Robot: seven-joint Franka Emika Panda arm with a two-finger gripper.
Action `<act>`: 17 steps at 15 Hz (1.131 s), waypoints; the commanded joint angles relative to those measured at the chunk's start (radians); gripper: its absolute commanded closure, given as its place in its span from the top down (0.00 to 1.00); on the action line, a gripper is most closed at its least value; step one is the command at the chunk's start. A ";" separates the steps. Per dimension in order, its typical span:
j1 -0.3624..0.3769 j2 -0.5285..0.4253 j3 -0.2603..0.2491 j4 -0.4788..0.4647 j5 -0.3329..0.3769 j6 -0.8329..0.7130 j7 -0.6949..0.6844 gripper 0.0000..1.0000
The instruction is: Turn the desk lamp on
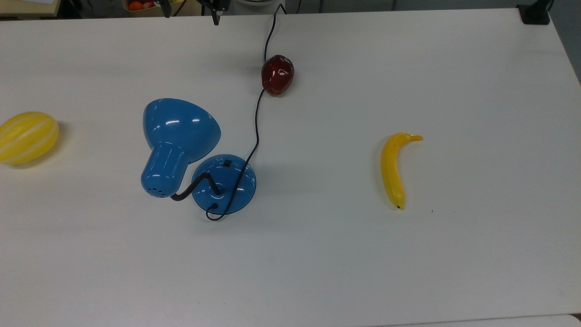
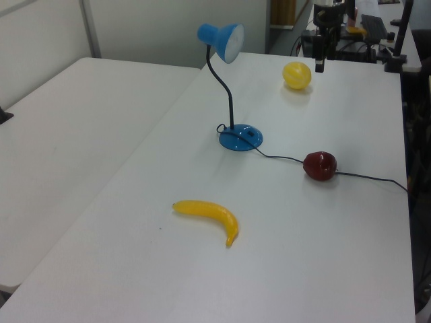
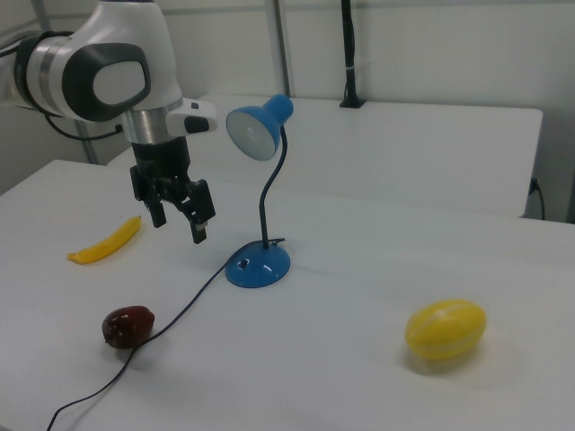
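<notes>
A glossy blue desk lamp (image 1: 190, 150) is seen standing near the middle of a white table (image 1: 317, 254), its round base (image 1: 224, 184) resting flat and its bent black neck (image 3: 272, 193) rising to a bell-shaped shade (image 3: 258, 126). In the right view the shade's pale inside is turned toward the right view's left, toward the arm. A small black switch (image 1: 227, 162) is set on the top of the base, on the side toward the top view's upper edge. A thin black cord (image 1: 258, 122) is run from the base toward the far edge of the top view, passing just beside or under a dark red apple (image 1: 277, 75). A yellow banana (image 1: 395, 168) is laid well apart on the top view's right, and a yellow melon with pale stripes (image 1: 27, 136) near the top view's left edge. The gripper (image 3: 180, 215) of the white Franka arm (image 3: 99, 72) is held in the air at the right view's left of the lamp, above the table and clear of everything; its two dark fingers (image 3: 201, 218) are spread apart, pointing downward, and nothing is held between them. In the left view the gripper (image 2: 320, 59) is seen just right of the melon (image 2: 297, 75).
</notes>
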 commanded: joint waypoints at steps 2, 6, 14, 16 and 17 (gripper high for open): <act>-0.004 -0.010 0.005 0.002 -0.015 -0.017 -0.015 1.00; -0.004 0.006 0.004 0.016 -0.009 -0.014 -0.007 1.00; 0.009 0.030 0.007 0.043 0.014 0.000 0.033 1.00; 0.009 0.047 0.007 0.043 0.025 0.017 0.027 0.98; 0.009 0.049 0.007 0.043 0.025 0.031 0.027 0.86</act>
